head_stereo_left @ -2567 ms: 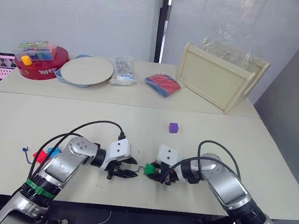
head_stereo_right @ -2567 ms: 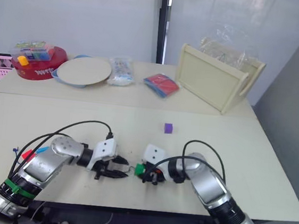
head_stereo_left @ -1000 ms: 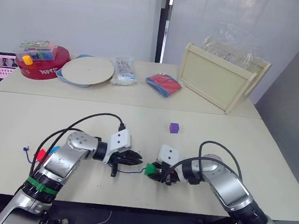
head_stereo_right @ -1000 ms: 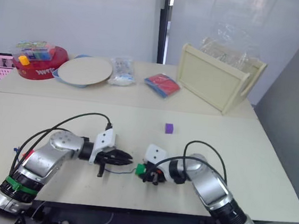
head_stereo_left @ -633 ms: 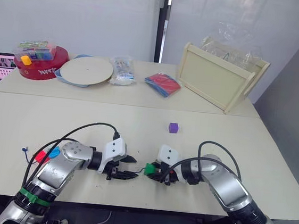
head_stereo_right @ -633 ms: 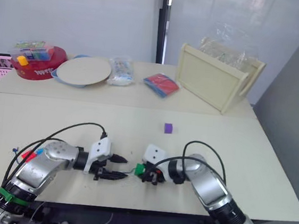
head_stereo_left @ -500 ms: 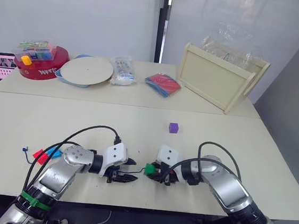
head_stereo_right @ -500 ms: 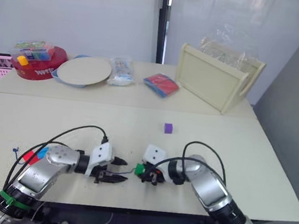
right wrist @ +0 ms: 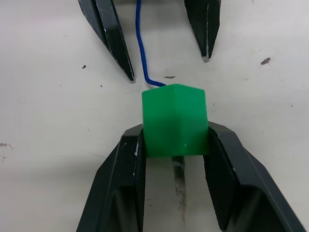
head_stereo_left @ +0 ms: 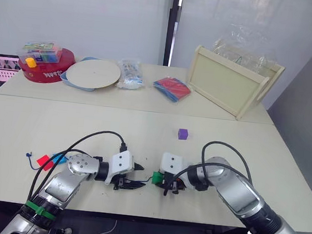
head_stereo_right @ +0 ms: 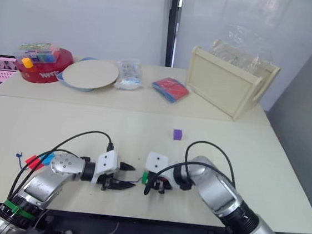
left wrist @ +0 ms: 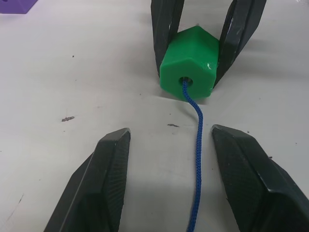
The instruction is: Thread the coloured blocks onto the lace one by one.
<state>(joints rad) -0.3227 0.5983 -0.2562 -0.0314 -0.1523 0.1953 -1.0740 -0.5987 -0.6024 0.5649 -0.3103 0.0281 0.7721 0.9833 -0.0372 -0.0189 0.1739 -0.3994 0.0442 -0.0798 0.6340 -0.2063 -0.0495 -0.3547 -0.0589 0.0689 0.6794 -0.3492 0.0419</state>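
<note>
Red block [head_stereo_left: 43,161] and blue block [head_stereo_left: 58,157] at the left as before, left gripper [head_stereo_left: 136,182] spread wide with the lace [left wrist: 196,159] lying loose between its fingers, seemingly let go, right gripper [right wrist: 175,153] still clamping the green block [right wrist: 174,119], lace entering its hole, purple block [head_stereo_left: 182,134] farther right.

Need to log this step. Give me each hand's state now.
Left hand: open, lace lying between its fingers.
Right hand: closed on the green block.

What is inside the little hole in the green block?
The blue lace goes into the hole of the green block, held by the right hand. How far it reaches inside is hidden by the block.
</note>
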